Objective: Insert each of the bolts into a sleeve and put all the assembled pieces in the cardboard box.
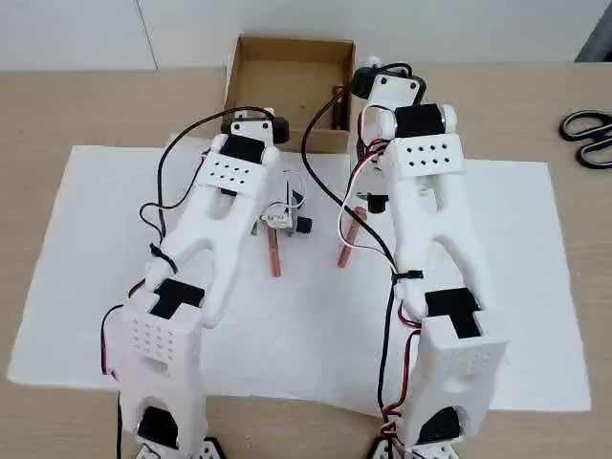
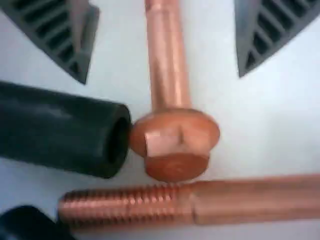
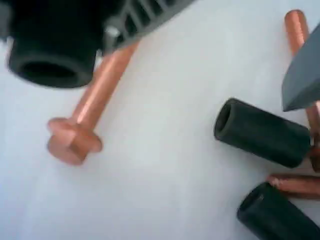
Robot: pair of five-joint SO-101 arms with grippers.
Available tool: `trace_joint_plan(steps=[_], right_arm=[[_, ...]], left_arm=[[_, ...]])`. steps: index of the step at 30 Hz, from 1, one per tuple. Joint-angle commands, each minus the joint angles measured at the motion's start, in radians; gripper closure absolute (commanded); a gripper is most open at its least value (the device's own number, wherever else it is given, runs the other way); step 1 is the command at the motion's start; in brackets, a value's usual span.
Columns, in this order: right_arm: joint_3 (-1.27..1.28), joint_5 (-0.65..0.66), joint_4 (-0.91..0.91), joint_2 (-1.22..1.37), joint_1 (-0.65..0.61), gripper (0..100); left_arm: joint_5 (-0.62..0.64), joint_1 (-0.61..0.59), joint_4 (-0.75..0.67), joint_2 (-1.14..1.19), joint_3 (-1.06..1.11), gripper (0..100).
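My left gripper (image 1: pixel 277 218) is open and low over the white mat, its two grey fingertips on either side of a copper bolt (image 2: pixel 172 135) that lies with its hex head toward the camera. A black sleeve (image 2: pixel 60 135) lies beside that head, and a second bolt (image 2: pixel 200 202) lies across below it. My right gripper (image 1: pixel 371 203) is shut on another black sleeve (image 3: pixel 50 45), held above the mat with its bore open over a third bolt (image 3: pixel 82 122). Two more sleeves (image 3: pixel 265 132) (image 3: pixel 275 215) lie nearby.
The open cardboard box (image 1: pixel 287 40) stands at the table's back, just beyond both grippers. A white mat (image 1: pixel 316 335) covers the work area. Scissors (image 1: pixel 588 134) lie at the far right. Cables hang between the arms.
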Motion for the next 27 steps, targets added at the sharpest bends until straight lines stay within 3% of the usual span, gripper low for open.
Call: trace_joint_plan(steps=[1, 23, 27], right_arm=[[-0.005, 0.006, -0.021, -0.067, 0.005, 98.9], [-0.005, 0.006, -0.022, -0.067, 0.008, 98.9], [-0.005, 0.006, -0.022, -0.067, 0.008, 98.9]], left_arm=[[-0.003, 0.002, -0.029, -0.052, -0.021, 82], [-0.003, -0.002, -0.049, 0.017, -0.021, 82], [-0.008, 0.002, -0.063, 0.020, -0.016, 89]])
